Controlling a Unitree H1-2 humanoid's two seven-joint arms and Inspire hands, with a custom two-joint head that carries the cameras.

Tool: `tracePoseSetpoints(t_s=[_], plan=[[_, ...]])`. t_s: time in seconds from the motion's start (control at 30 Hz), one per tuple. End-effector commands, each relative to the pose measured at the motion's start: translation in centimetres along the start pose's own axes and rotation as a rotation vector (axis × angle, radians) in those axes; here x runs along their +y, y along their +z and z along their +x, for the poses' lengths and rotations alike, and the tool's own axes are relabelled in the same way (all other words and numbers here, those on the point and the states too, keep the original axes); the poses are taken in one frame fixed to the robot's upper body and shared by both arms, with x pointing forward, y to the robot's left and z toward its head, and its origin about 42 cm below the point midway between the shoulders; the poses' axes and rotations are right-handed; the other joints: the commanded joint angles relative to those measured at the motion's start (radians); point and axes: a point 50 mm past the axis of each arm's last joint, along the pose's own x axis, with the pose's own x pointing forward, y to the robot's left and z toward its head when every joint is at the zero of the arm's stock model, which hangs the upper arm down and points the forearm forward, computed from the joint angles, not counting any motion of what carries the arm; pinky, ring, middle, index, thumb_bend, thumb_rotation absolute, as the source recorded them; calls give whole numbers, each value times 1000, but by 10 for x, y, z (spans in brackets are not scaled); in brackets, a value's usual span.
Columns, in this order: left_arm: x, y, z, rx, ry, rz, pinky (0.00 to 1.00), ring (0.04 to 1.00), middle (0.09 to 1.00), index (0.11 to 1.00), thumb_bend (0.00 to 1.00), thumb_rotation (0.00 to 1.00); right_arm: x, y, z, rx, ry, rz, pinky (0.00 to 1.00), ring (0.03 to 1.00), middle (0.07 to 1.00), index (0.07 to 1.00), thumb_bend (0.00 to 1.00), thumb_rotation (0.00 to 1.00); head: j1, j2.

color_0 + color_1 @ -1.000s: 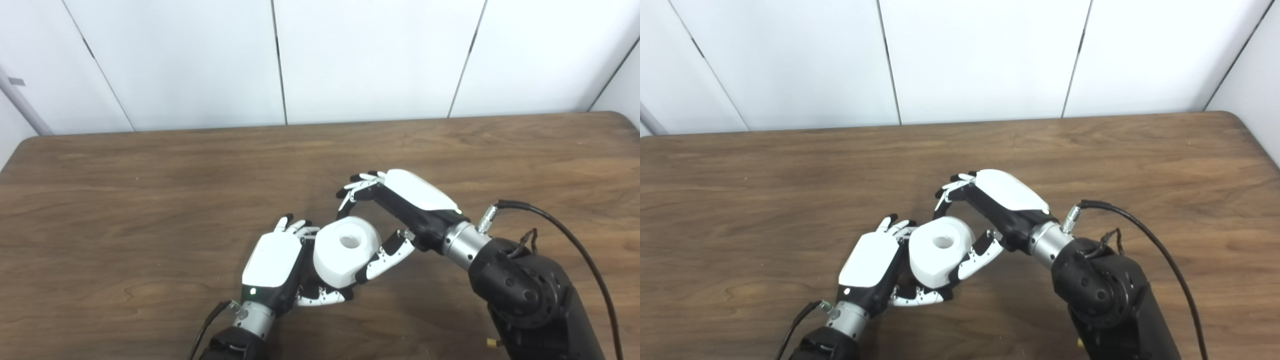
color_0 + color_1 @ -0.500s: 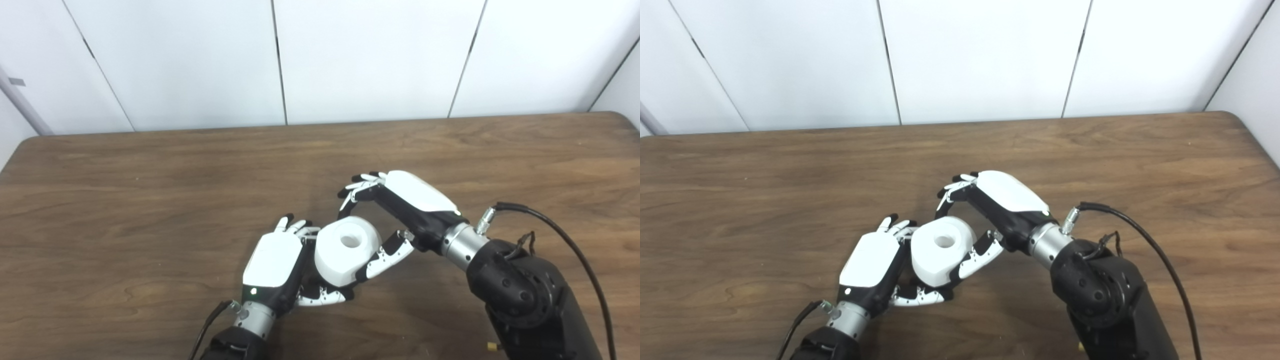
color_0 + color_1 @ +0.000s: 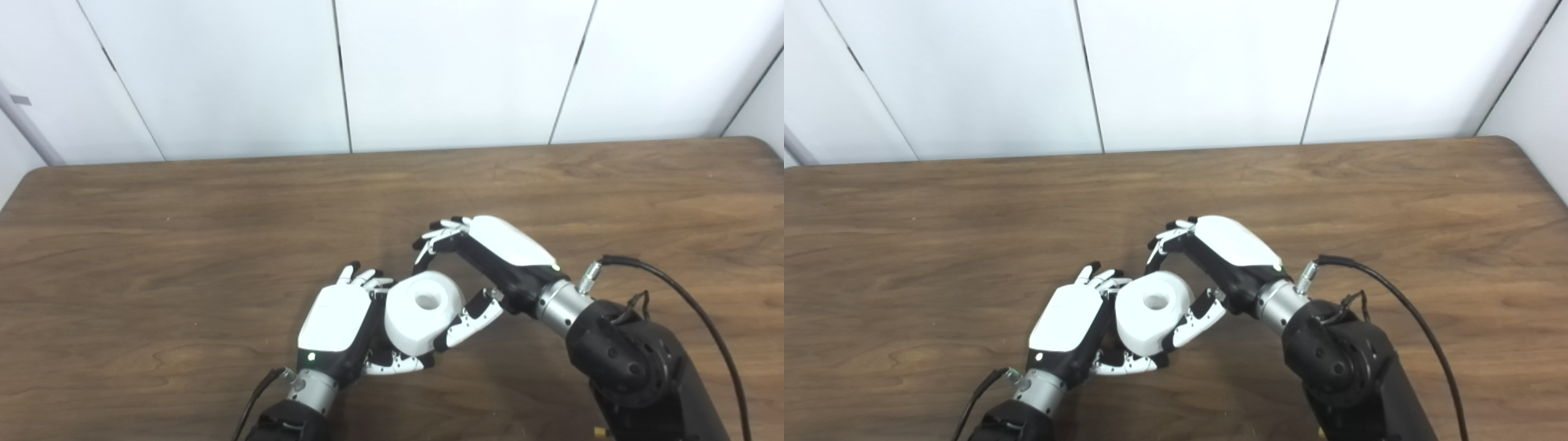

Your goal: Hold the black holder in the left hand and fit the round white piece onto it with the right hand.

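White piece [image 3: 422, 311], bore facing up: pinched between right hand's [image 3: 490, 260] fingers and thumb, pressed against left hand [image 3: 343, 324], which is curled around the mostly hidden holder.

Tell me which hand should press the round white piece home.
Right. The right hand already wraps the round white plastic piece from above and the side, free to push. The left hand sits under and behind it as the support; the black holder is hidden.
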Motion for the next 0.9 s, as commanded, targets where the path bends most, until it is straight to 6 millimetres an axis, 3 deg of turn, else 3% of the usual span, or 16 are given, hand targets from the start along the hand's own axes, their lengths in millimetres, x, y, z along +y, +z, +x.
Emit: tracePoseSetpoints(t_s=[0.0, 0.77, 0.8, 0.83, 0.87], plan=[[-11, 4, -1, -3, -63, 10, 996, 889, 790, 485, 521, 47, -7, 6, -1, -45, -42, -30, 1000, 938, 815, 482, 525, 136, 2, 1], [-11, 4, 0, -3, -64, 10, 997, 892, 790, 485, 521, 47, 1, 1, -1, -34, -29, -54, 995, 944, 820, 490, 525, 148, 0, 1], [-11, 4, 0, -3, -65, 11, 997, 893, 791, 485, 521, 47, 0, 0, -1, -33, -27, -55, 993, 946, 823, 545, 718, 188, 0, 1], [-11, 4, 0, -3, -67, 12, 998, 894, 792, 485, 521, 47, 0, 0, 0, -32, -26, -54, 997, 951, 828, 588, 848, 224, -1, 0], [-11, 4, 0, -3, -68, 14, 999, 894, 792, 485, 521, 47, 0, 0, 0, -30, -21, -52, 999, 953, 830, 603, 892, 236, -1, 0]])
